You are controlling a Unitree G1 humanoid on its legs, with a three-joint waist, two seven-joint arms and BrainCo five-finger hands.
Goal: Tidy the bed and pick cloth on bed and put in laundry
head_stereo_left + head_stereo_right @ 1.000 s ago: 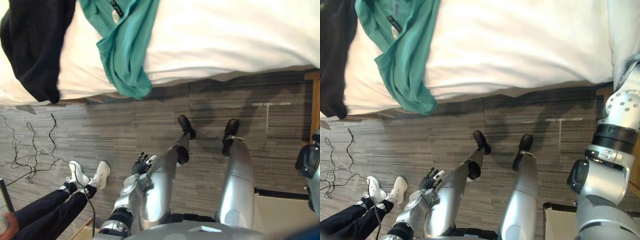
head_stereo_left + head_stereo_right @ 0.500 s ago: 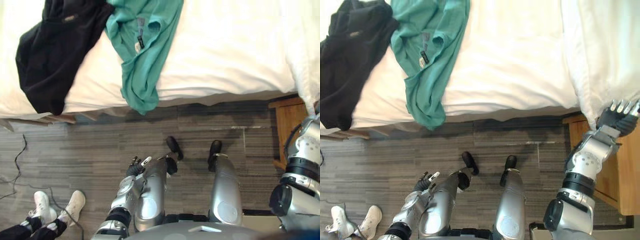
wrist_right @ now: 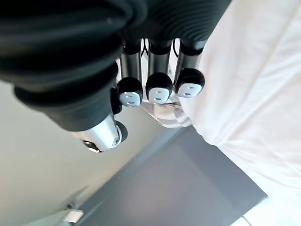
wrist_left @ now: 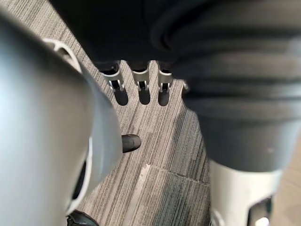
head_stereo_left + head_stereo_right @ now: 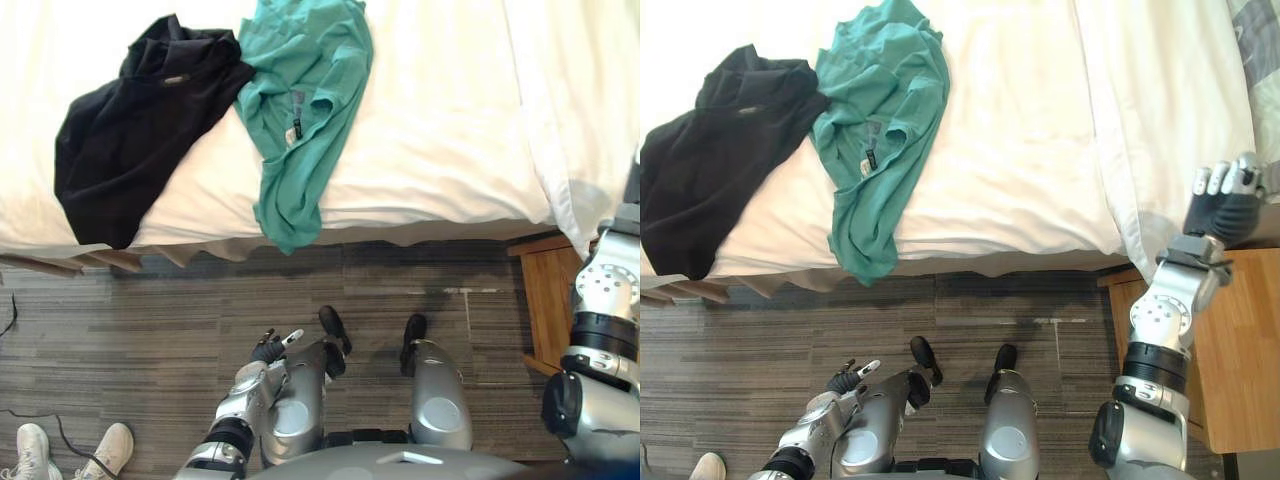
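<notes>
A black garment [image 5: 130, 150] lies crumpled on the left of the white bed [image 5: 440, 130], its lower part draped over the near edge. Beside it a teal garment [image 5: 305, 110] is spread out, with one end hanging off the mattress edge. My left hand [image 5: 272, 348] hangs low over the floor by my side, its fingers [image 4: 141, 80] relaxed and holding nothing. My right hand [image 5: 1225, 210] is raised at the bed's right end, next to a white duvet [image 5: 1160, 110]. Its fingers [image 3: 159, 88] are loosely bent and hold nothing. Both hands are far from the garments.
A wooden nightstand [image 5: 1230, 340] stands right of the bed, under my right arm. A grey patterned pillow [image 5: 1262, 40] shows at the far right. A person's white shoes [image 5: 70, 450] are on the grey plank floor [image 5: 120, 320] at lower left.
The camera has swung, so more of the bed and both garments show and the person's legs have slid out at lower left. My right hand has come up beside the duvet.
</notes>
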